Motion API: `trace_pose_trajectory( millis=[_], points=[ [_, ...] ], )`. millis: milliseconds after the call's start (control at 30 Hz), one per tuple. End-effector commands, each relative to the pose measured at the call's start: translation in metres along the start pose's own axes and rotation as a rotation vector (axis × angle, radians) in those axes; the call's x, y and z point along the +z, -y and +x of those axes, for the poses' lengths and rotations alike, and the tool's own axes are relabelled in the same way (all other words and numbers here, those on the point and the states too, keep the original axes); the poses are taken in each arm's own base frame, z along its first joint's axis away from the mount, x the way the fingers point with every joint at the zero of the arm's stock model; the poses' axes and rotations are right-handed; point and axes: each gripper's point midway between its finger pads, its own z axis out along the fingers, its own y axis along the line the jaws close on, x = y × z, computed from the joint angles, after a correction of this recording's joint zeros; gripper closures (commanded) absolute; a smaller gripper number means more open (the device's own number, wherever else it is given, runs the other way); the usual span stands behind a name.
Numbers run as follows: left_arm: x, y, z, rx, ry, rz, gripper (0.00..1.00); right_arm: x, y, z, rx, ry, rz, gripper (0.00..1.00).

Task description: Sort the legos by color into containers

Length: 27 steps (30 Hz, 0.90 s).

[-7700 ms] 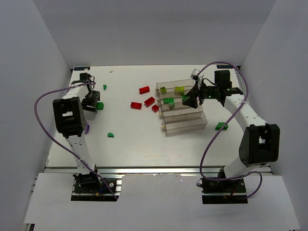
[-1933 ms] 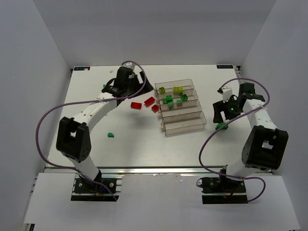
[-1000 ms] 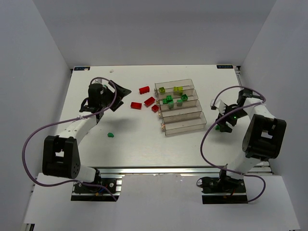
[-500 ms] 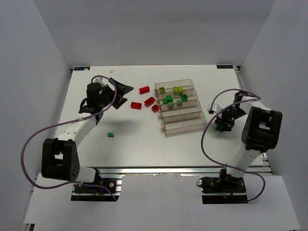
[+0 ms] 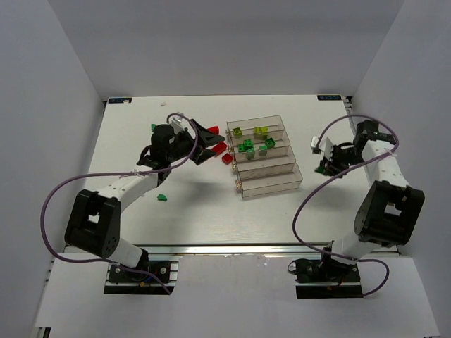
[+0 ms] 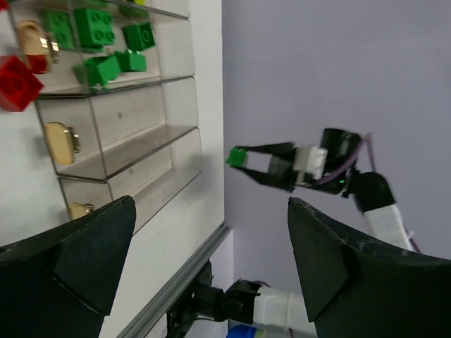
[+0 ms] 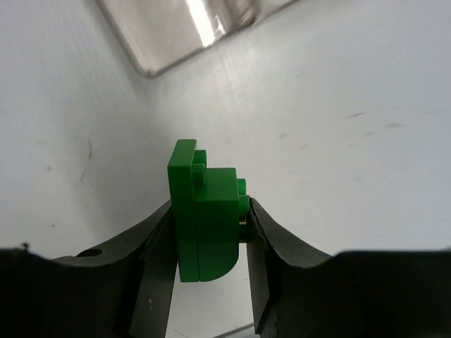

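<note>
Right wrist: curved black jaws pinch a glossy green studded brick [image 7: 208,218].

Bare table [image 5: 204,211] fills the lower centre of the top view; trays [image 5: 266,156] block mid-frame, and red bricks [image 5: 227,159] apparently crowd their left.

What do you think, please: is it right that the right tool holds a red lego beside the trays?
Not quite: the lego in the right tool is green, not red, as the right wrist view shows; it is beside the trays.
</note>
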Motion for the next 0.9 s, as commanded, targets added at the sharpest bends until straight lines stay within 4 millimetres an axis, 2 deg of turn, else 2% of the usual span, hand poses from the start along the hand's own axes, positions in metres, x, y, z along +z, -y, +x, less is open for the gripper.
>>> trace_pose_trajectory(
  millis=[0,33,67,133,200,233,267,400,433,533,567,633,867],
  points=[
    [0.006,0.043,0.006,0.064,-0.052,0.136,0.03,-0.04,0.006,-0.085,0.001,0.233,0.055,0.88],
    [0.008,0.051,0.007,0.082,-0.057,0.161,0.03,-0.049,0.006,-0.102,-0.015,0.27,0.079,0.89],
    [0.01,0.055,0.009,0.087,-0.068,0.171,0.03,-0.05,0.003,-0.126,-0.042,0.319,0.078,0.91],
    [0.015,0.057,0.014,0.095,-0.09,0.178,0.02,-0.059,0.009,-0.157,-0.031,0.376,0.139,0.98],
    [0.02,0.064,0.016,0.107,-0.096,0.189,0.02,-0.052,0.0,-0.191,-0.042,0.429,0.128,1.0],
    [0.02,0.067,0.016,0.115,-0.095,0.198,0.02,-0.054,-0.004,-0.204,0.01,0.457,0.124,1.0],
    [0.021,0.07,0.015,0.117,-0.091,0.204,0.02,-0.051,-0.004,-0.226,-0.03,0.487,0.138,1.0],
    [0.022,0.081,0.02,0.142,-0.102,0.232,0.02,-0.038,-0.011,-0.269,0.01,0.539,0.124,1.0],
    [0.023,0.079,0.022,0.152,-0.107,0.221,0.02,-0.036,-0.008,-0.279,0.021,0.55,0.125,1.0],
    [0.023,0.082,0.029,0.183,-0.114,0.209,0.02,-0.026,-0.015,-0.312,0.059,0.569,0.069,1.0],
    [0.023,0.083,0.032,0.194,-0.117,0.21,0.02,-0.018,-0.016,-0.314,0.074,0.558,0.045,1.0],
    [0.02,0.086,0.034,0.214,-0.111,0.214,0.03,-0.016,-0.02,-0.327,0.066,0.566,0.028,1.0],
    [0.019,0.085,0.045,0.243,-0.135,0.203,0.1,-0.005,-0.027,-0.348,0.05,0.572,0.017,1.0]
  ],
)
